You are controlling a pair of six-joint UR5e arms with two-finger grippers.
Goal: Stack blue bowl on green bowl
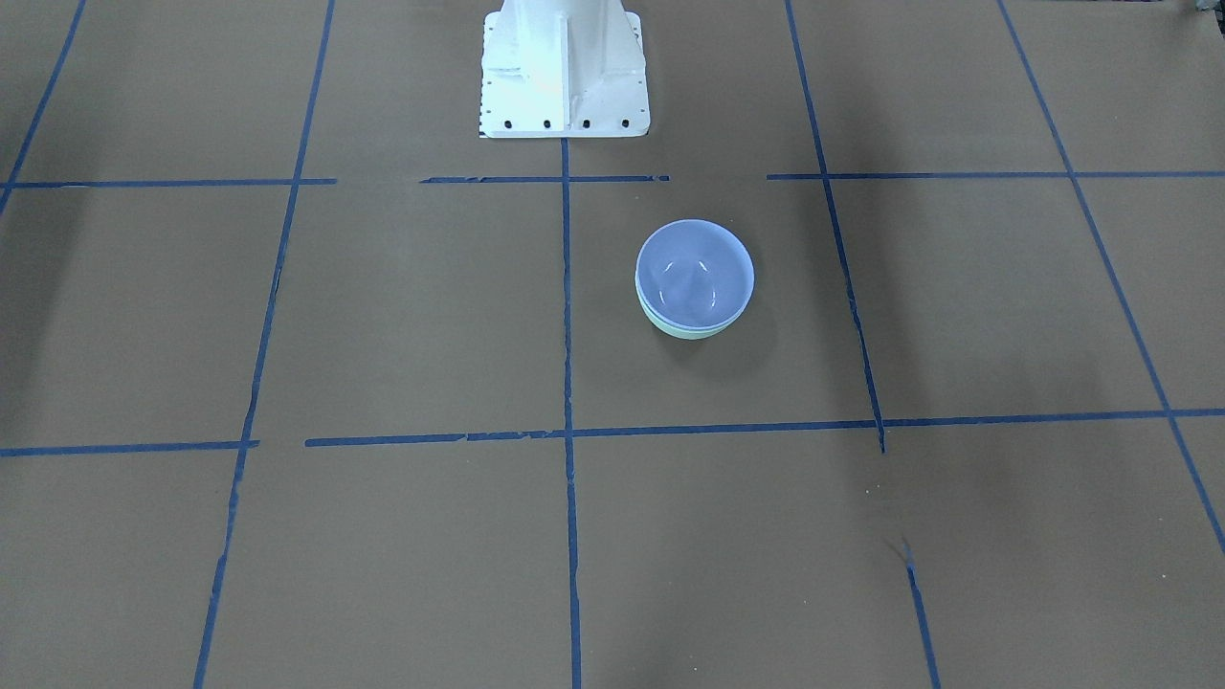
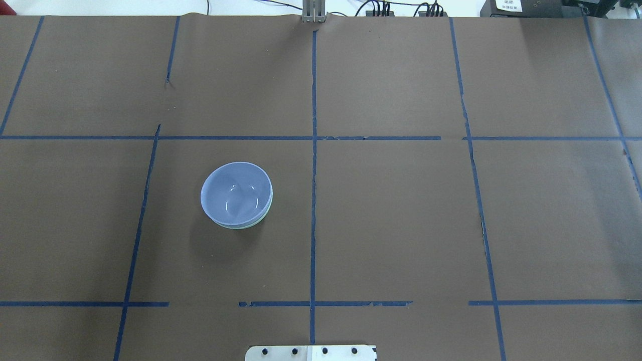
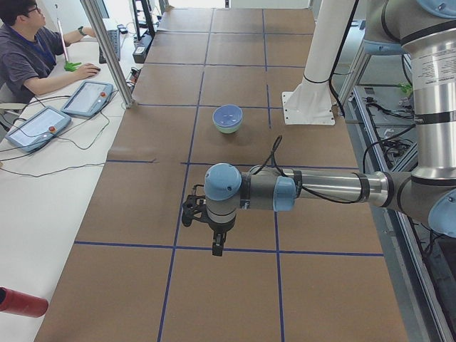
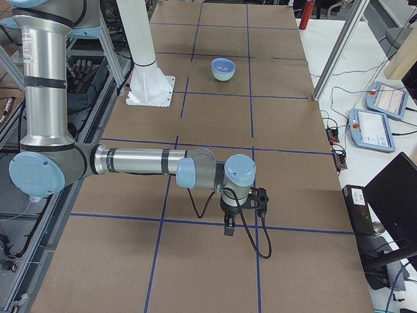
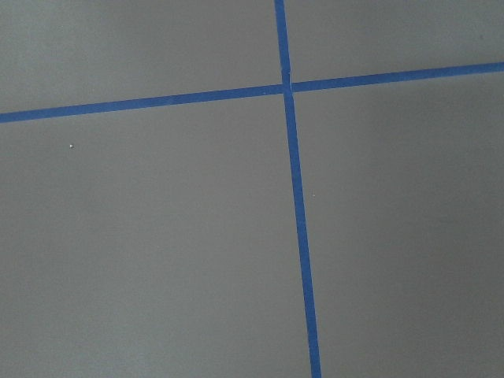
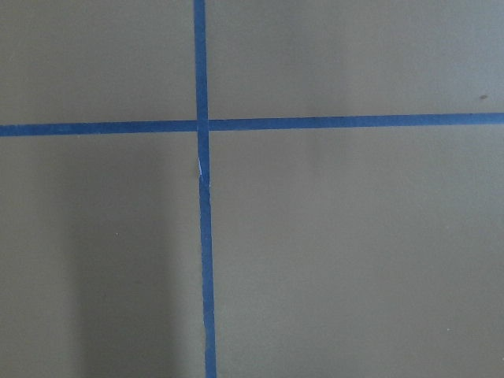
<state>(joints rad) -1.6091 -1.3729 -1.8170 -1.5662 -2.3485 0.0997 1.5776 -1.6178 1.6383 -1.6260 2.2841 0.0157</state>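
The blue bowl point(image 1: 694, 273) sits nested inside the green bowl point(image 1: 685, 332), whose rim shows just below it, on the brown table. In the overhead view the blue bowl point(image 2: 235, 193) and the green bowl's edge point(image 2: 253, 224) lie left of centre. The stack also shows in the exterior left view point(image 3: 228, 115) and the exterior right view point(image 4: 223, 66). My left gripper point(image 3: 217, 246) hangs far from the bowls, near the table's end. My right gripper point(image 4: 230, 228) hangs near the same end. I cannot tell if either is open or shut. Both wrist views show only brown paper and blue tape.
The white robot pedestal point(image 1: 565, 67) stands behind the bowls. Blue tape lines point(image 2: 313, 150) grid the brown paper. An operator point(image 3: 28, 50) sits at a side desk with tablets point(image 3: 87, 98). Teach pendants point(image 4: 384, 101) lie beside the table's other side.
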